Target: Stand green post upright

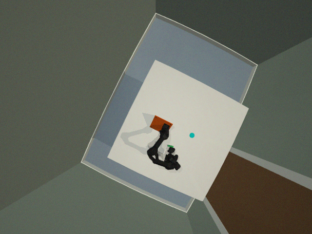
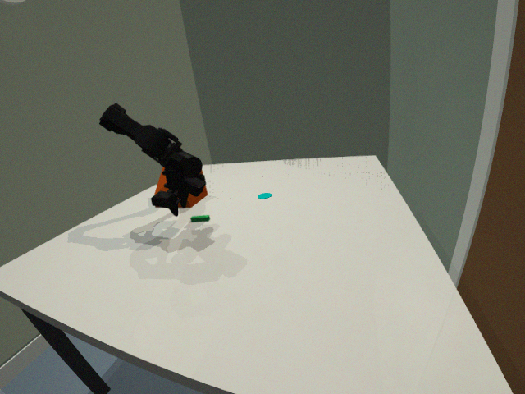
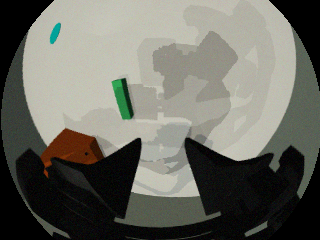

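The green post [image 1: 170, 146] [image 2: 199, 218] [image 3: 122, 99] lies flat on the white table [image 1: 191, 95] [image 2: 305, 280], in front of the arm's base. The cyan circle [image 1: 191, 135] [image 2: 264, 195] [image 3: 55, 32] is a small flat disc on the table, well to the post's far side and apart from it. My gripper [image 1: 171, 150] [image 2: 174, 209] [image 3: 163, 142] hangs a little above the table just beside the post, fingers pointing down, half open with nothing between them. In the wrist view the post lies ahead and left of the fingertips.
The arm's orange base block [image 1: 157, 122] [image 2: 198, 194] [image 3: 70, 147] stands on the table close behind the gripper. The arm's shadows fall across the table near the post. The table's edges drop to a blue floor [image 1: 191, 55].
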Robot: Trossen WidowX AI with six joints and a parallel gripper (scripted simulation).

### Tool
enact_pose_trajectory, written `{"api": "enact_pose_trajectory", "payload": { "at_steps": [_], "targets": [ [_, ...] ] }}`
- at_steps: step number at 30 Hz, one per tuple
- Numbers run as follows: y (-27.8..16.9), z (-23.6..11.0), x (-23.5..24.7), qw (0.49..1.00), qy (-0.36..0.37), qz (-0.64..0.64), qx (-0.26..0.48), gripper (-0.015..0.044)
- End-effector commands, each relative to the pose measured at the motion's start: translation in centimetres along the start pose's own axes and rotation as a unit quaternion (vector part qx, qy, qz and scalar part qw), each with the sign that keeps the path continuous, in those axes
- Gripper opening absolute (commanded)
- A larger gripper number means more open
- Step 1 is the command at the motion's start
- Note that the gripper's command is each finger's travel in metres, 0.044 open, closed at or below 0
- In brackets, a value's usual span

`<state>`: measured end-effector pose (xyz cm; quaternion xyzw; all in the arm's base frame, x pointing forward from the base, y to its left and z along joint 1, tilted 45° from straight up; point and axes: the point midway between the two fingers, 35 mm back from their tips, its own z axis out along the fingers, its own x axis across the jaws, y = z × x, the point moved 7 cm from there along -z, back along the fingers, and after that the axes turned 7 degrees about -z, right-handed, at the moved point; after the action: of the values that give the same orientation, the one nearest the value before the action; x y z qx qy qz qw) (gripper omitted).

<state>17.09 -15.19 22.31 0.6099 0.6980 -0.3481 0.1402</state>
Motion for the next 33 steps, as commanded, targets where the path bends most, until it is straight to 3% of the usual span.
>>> {"api": "enact_pose_trajectory", "payload": {
  "at_steps": [1,8,13,22,28,33],
  "targets": [
    [0.9,-1.7,2.5,0.999,-0.017,-0.014,-0.029,0.0233],
    [1.8,-4.9,7.1,0.993,-0.049,-0.043,-0.094,0.0233],
    [1.9,-5.3,8.0,0.992,-0.054,-0.048,-0.108,0.0233],
    [4.4,5.1,6.9,0.991,-0.054,-0.048,-0.108,0.0233],
    [4.3,6.0,6.8,0.991,-0.058,-0.048,-0.107,0.0233],
    [4.3,6.0,6.8,0.991,-0.058,-0.048,-0.107,0.0101]
  ]
}}
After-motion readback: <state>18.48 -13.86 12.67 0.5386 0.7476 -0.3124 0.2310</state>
